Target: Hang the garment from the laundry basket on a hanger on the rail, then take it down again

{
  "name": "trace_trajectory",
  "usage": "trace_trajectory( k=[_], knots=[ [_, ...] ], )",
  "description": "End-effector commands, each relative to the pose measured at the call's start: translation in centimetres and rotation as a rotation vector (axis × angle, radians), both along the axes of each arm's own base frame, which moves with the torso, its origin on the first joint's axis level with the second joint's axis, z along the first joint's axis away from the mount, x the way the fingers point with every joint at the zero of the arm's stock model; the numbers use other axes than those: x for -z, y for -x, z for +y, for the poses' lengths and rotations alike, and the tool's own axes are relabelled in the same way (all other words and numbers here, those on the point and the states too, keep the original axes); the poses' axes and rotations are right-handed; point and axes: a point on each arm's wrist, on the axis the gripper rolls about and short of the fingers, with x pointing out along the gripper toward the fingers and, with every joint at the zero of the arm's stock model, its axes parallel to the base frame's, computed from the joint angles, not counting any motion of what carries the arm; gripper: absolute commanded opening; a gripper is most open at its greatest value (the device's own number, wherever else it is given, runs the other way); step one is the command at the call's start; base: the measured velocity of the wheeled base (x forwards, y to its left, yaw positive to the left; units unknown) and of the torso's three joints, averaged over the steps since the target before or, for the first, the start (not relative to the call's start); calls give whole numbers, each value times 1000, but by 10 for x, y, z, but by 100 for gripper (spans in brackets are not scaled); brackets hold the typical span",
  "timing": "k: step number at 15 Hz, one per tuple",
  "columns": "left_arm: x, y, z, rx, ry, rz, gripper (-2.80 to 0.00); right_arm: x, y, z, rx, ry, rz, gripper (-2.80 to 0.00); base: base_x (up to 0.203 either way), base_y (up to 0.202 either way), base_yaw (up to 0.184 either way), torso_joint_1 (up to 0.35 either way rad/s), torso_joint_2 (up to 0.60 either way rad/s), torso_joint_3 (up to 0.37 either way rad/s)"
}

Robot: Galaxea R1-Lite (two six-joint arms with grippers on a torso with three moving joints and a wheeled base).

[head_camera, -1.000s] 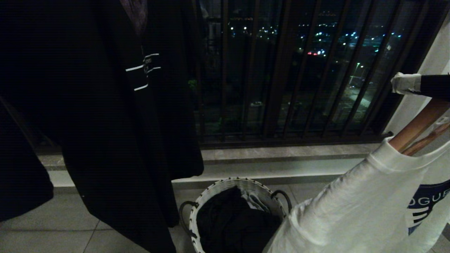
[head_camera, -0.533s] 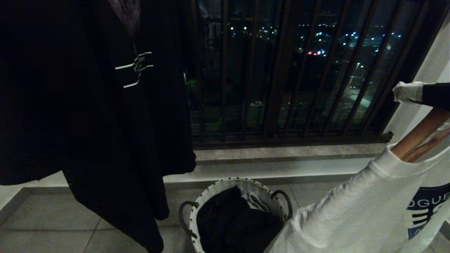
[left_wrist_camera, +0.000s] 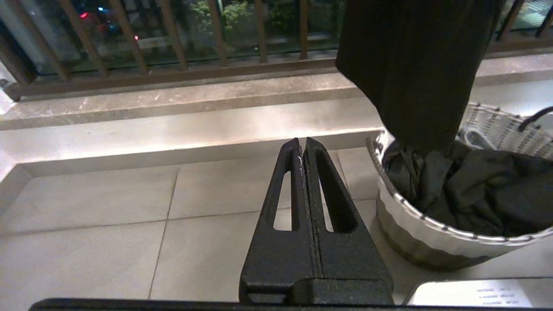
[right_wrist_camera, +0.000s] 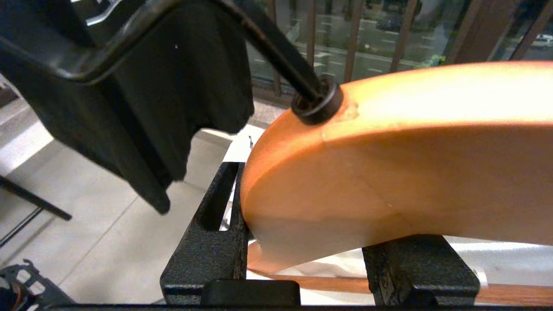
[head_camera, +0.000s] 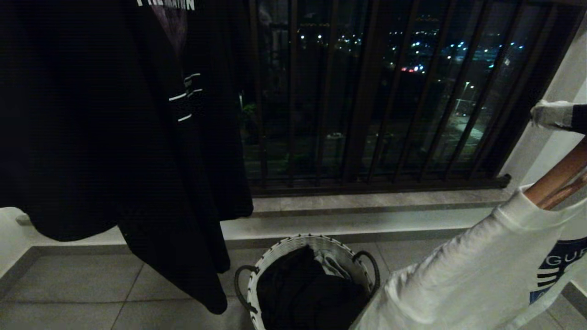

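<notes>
Right gripper (right_wrist_camera: pixel 302 259) clamps stiff wooden hanger (right_wrist_camera: pixel 410 164) carrying soft, light white shirt (head_camera: pixel 458 284); grip probably near hook. Left gripper (left_wrist_camera: pixel 302 149) closed, empty.

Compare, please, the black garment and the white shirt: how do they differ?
The black garment hangs free on the robot's left, its hem near the basket; the white shirt sits on a wooden hanger that the right pincer grips. The black garment shows small white stripes; the white shirt bears a navy print. The black garment hangs straight; the white shirt slants with its tilted hanger. Both are off the floor.
</notes>
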Motion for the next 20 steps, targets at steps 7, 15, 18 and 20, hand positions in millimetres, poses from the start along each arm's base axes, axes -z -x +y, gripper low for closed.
trace_trajectory(
  k=[7,15,18,20],
  knots=[
    [1,0,0,1,0,4,-280,0,2,-3,7,-2,-1,-280,0,0,0,111,-425,-249],
    [1,0,0,1,0,3,-280,-1,4,-4,6,6,-14,-280,0,0,0,263,-474,-259],
    [1,0,0,1,0,3,-280,-1,3,-4,6,6,-14,-280,0,0,0,241,-493,-268],
    [1,0,0,1,0,3,-280,-1,3,-3,5,8,-14,-280,0,0,0,244,-513,-266]
  ],
)
